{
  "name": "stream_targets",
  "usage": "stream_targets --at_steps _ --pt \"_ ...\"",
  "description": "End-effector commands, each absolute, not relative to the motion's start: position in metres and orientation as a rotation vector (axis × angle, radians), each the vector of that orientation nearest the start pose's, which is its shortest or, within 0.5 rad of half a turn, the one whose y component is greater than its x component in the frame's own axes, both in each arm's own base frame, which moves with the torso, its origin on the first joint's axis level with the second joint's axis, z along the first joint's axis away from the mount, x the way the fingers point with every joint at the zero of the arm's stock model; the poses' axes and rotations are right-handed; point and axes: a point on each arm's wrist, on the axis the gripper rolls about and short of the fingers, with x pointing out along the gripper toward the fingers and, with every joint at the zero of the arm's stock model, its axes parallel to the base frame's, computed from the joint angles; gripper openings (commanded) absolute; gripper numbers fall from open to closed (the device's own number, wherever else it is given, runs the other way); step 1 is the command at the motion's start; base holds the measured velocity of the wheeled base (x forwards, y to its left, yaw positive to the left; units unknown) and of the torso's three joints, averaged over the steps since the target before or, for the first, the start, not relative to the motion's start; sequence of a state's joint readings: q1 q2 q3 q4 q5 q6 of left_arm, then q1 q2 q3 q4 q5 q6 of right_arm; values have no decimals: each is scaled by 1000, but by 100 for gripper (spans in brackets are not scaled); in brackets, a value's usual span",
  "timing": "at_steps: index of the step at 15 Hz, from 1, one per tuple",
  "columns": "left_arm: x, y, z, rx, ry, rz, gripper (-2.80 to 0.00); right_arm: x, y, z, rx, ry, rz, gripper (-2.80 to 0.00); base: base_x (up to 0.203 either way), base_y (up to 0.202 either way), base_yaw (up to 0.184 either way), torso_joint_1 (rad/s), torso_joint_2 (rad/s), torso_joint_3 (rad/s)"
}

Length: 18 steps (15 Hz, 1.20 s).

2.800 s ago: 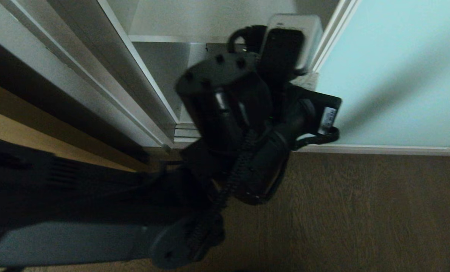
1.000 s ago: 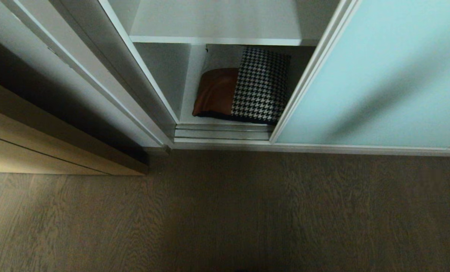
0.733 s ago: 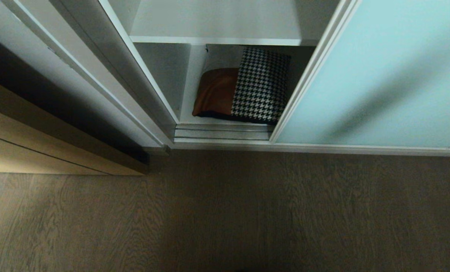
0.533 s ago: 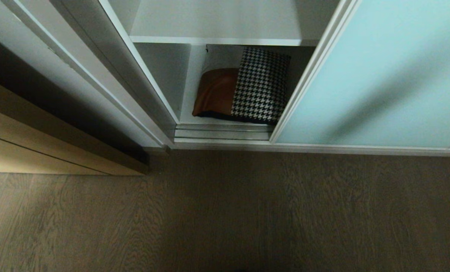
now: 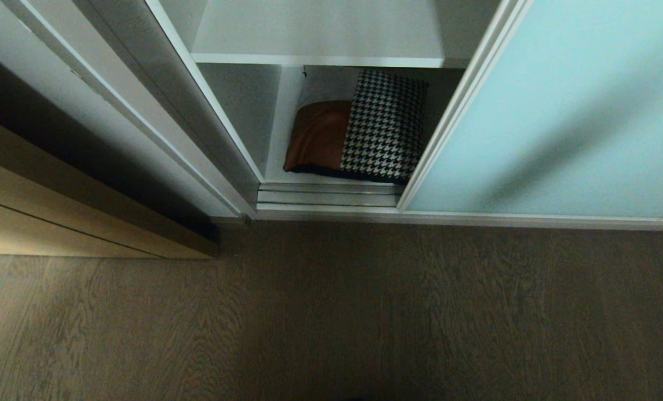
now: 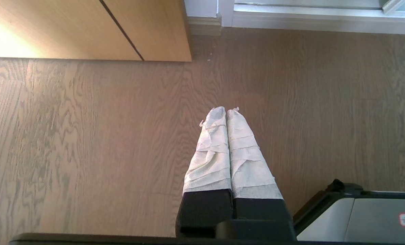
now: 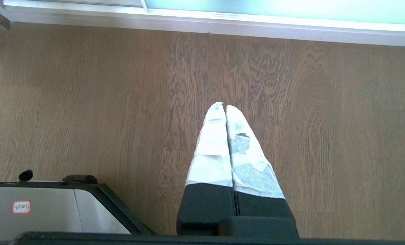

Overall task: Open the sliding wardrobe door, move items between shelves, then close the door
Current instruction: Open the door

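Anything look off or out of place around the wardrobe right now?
Nothing damaged or spilled. The cushion lies tidily on the bottom shelf. The sliding door stands partly open, so closing remains undone.

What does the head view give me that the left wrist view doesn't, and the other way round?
Only the head view shows the wardrobe interior: the cushion lying on the bottom shelf, another shelf above it, and most of the sliding wardrobe door pushed right, leaving the opening clear. Neither arm appears there.

Only the left wrist view shows the left gripper, fingers shut and empty, pointing at the floor, plus a corner of the robot's base.

Both show the wooden floor, the light-brown wooden panel and the wardrobe's bottom track.
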State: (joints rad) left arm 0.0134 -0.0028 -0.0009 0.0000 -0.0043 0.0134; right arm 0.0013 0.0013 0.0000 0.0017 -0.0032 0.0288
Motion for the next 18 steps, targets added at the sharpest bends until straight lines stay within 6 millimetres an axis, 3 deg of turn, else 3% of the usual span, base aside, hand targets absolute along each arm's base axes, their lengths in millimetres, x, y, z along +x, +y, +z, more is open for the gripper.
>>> stream_targets --at_steps 1,10,14,17,18 --pt "-23 0 75 14 3 9 -280 -23 0 75 29 3 -2 -280 0 0 0 0 0 0" --pt "-23 0 75 14 3 11 -280 -23 0 78 -32 -21 10 -280 0 0 0 0 0 0" --pt "-23 0 75 14 3 9 -280 -51 3 143 40 -246 143 -280 0 0 0 0 0 0" --pt "-23 0 75 14 3 9 -280 -79 7 184 132 -253 352 -280 0 0 0 0 0 0" --pt "-23 0 75 14 3 9 -280 -76 8 195 185 -206 411 -280 0 0 0 0 0 0"
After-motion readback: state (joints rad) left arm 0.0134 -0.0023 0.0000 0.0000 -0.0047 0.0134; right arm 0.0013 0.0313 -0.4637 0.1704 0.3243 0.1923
